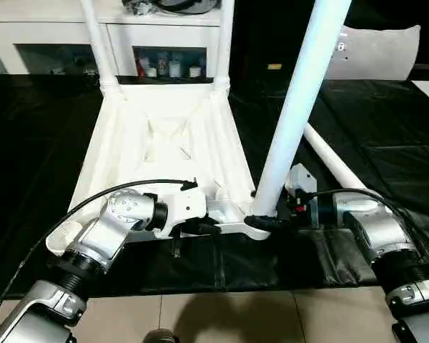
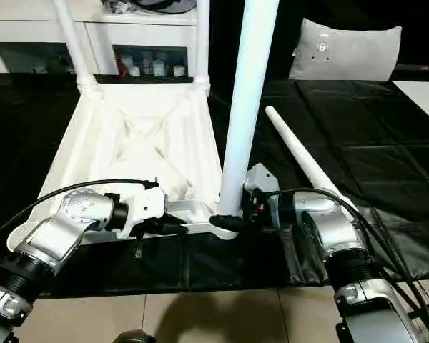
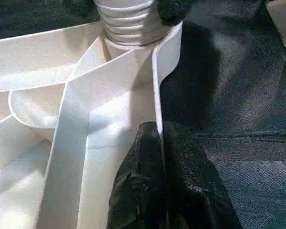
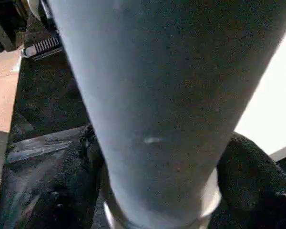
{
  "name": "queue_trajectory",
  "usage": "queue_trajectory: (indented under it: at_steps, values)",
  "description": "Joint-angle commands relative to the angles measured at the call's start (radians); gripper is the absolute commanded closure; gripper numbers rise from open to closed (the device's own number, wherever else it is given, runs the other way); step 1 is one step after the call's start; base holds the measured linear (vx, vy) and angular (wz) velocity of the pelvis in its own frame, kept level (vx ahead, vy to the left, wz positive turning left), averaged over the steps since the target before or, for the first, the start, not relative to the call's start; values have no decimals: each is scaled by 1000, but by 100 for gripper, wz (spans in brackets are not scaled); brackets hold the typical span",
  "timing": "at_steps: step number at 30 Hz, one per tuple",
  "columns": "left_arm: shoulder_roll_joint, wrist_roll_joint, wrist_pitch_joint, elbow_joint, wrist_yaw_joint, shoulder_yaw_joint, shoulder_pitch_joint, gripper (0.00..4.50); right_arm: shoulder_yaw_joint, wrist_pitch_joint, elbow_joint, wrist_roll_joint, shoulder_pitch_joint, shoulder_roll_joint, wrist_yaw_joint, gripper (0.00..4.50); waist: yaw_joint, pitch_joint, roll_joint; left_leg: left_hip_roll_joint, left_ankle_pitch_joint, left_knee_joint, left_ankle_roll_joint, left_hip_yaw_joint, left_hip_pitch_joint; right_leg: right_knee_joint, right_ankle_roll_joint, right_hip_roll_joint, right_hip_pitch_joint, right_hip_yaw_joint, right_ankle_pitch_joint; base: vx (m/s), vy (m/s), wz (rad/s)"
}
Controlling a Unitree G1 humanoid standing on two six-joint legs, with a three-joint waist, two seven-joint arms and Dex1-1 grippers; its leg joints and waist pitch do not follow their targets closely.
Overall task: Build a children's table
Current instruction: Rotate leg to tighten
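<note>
White plastic table top is lying ribs-up on the black mat. Left pincer is pinching its near rim shut. Right pincer is straddling the near-right leg at its socket. Third leg is apparently being seated; next, the spare leg needs fetching.

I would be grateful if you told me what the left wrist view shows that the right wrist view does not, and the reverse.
Left wrist view: the left tool pinched shut on the tabletop rim, the ribs inside it, and the threaded end of the leg at its corner socket. Right wrist view: the smooth shaft of that leg, seen close up, and a strip of tan floor. Both: the same leg and the black mat.
</note>
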State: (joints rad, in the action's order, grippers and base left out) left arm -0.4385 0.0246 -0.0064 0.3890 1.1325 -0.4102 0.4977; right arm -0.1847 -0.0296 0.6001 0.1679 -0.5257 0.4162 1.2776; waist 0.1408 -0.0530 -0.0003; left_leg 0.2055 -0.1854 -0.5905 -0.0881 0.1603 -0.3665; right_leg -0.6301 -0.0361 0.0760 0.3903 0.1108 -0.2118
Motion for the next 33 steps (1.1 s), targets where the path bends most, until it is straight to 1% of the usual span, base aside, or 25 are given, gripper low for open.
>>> queue_trajectory:
  at_steps: [1,2,4,5,6,8,10,11,12,13,15,16,17,18,19,20,22,23,25,26,27,28,29,32,33]
  values:
    - [8,18,-10,-1,31,-39,-13,450,-4,-15,1,9,-13,9,17,142,-7,68,-10,34,-98,60,77,1,3,77,-174,77,-56,-65,-130,0,0,0]
    - [9,13,-3,-3,33,-34,-15,450,5,-28,2,20,-11,5,22,150,-8,69,-14,34,-92,59,78,3,3,76,-174,76,-55,-66,-120,0,0,0]
    - [10,11,-1,-4,34,-33,-15,450,9,-34,2,26,-11,3,23,170,-7,70,-11,35,-82,58,83,2,4,73,-179,77,-55,-65,-104,0,0,0]
    - [13,-3,27,-15,30,-21,-22,450,18,-72,-14,54,-4,-8,30,172,-8,70,-13,34,-79,57,84,3,4,71,-183,75,-55,-65,-94,0,0,0]
    - [15,-11,48,-24,23,-13,-26,450,21,-96,-28,65,2,-15,29,172,-8,71,-8,35,-76,57,85,3,3,70,-188,76,-56,-65,-84,0,0,0]
    - [16,-13,56,-27,20,-10,-28,450,22,-104,-33,67,4,-17,29,177,-9,70,-10,35,-79,57,84,3,2,72,-187,76,-56,-64,-90,0,0,0]
    - [37,-36,127,-63,-27,19,-42,450,14,-157,-58,48,17,-51,-48,178,-9,69,-5,34,-85,58,77,4,3,73,-184,77,-55,-65,-107,0,0,0]
    - [60,-46,205,-102,-84,45,-52,450,9,-193,-63,17,20,-95,-154,178,-11,68,3,36,-89,60,68,2,5,74,-182,76,-54,-65,-111,0,0,0]
    - [68,-49,227,-112,-101,52,-55,450,10,-201,-62,9,20,-109,-184,178,-16,67,1,38,-97,62,59,3,6,75,-182,75,-52,-66,-117,0,0,0]
    - [85,-52,265,-130,-136,66,-59,450,17,-221,-54,2,15,-140,-251,179,-25,60,-6,30,-128,68,42,1,1,83,-170,76,-57,-63,-185,0,0,0]
    - [128,-48,324,-148,-220,93,-58,450,41,-257,-22,-5,-7,-202,-382,180,-47,53,-6,26,-206,74,3,-2,9,100,-127,76,-53,-63,-361,0,0,0]
    - [144,-43,340,-153,-249,100,-56,450,45,-261,-10,-12,-15,-219,-420,180,-55,51,-6,25,-227,75,1,-2,11,106,-118,76,-50,-64,-398,0,0,0]
    - [180,-29,373,-161,-313,115,-49,450,51,-263,17,-30,-30,-252,-493,180,-65,50,-8,25,-248,77,-5,-4,9,110,-100,77,-52,-63,-446,0,0,0]
    - [209,-21,396,-160,-362,126,-43,450,55,-263,38,-41,-42,-271,-537,180,-69,50,-7,24,-258,76,-7,-4,12,114,-94,77,-47,-63,-462,0,0,0]
    - [253,-17,423,-160,-417,138,-33,450,73,-264,79,-46,-64,-302,-615,180,-76,50,-13,22,-264,73,-4,-3,17,120,-89,77,-44,-63,-482,0,0,0]
    - [271,-14,436,-163,-438,140,-29,450,84,-264,97,-48,-74,-316,-656,180,-83,50,-12,20,-251,71,0,-2,14,119,-90,78,-43,-64,-484,0,0,0]
    - [301,-7,453,-171,-470,141,-22,450,95,-243,124,-64,-88,-335,-719,180,-84,54,-13,20,-227,70,13,-2,11,119,-88,77,-45,-65,-456,0,0,0]
    - [311,-3,458,-173,-480,140,-20,450,94,-227,132,-74,-91,-339,-734,180,-85,56,-12,24,-211,69,20,0,11,114,-101,75,-43,-67,-404,0,0,0]
    - [313,3,475,-181,-486,133,-18,450,104,-220,128,-76,-91,-347,-735,124,-83,58,-12,23,-189,68,33,2,10,106,-122,72,-44,-70,-330,0,0,0]
    - [306,16,474,-179,-492,128,-16,450,112,-221,120,-69,-88,-348,-729,107,-82,61,-12,23,-162,66,41,3,6,99,-136,71,-48,-71,-271,0,0,0]
    - [301,20,473,-179,-490,129,-17,450,112,-218,113,-69,-85,-345,-723,107,-80,63,-9,22,-139,65,50,4,7,95,-150,70,-50,-72,-218,57,-10,3]
    - [298,22,472,-179,-490,129,-18,450,111,-216,110,-69,-83,-343,-720,100,-80,63,-10,22,-132,64,54,5,6,94,-155,70,-51,-71,-202,0,0,0]
    - [284,33,469,-179,-488,132,-22,450,115,-202,96,-67,-75,-333,-704,76,-79,65,-10,22,-113,63,60,5,4,90,-164,70,-54,-72,-169,0,0,0]
    - [259,55,444,-158,-492,132,-19,450,122,-180,84,-61,-65,-311,-683,61,-77,65,-8,23,-113,63,66,6,4,89,-172,70,-54,-71,-157,0,0,0]
    - [257,56,437,-153,-494,133,-18,450,122,-176,80,-60,-62,-305,-675,42,-78,64,-8,24,-123,63,65,6,4,91,-172,70,-53,-71,-167,0,0,0]
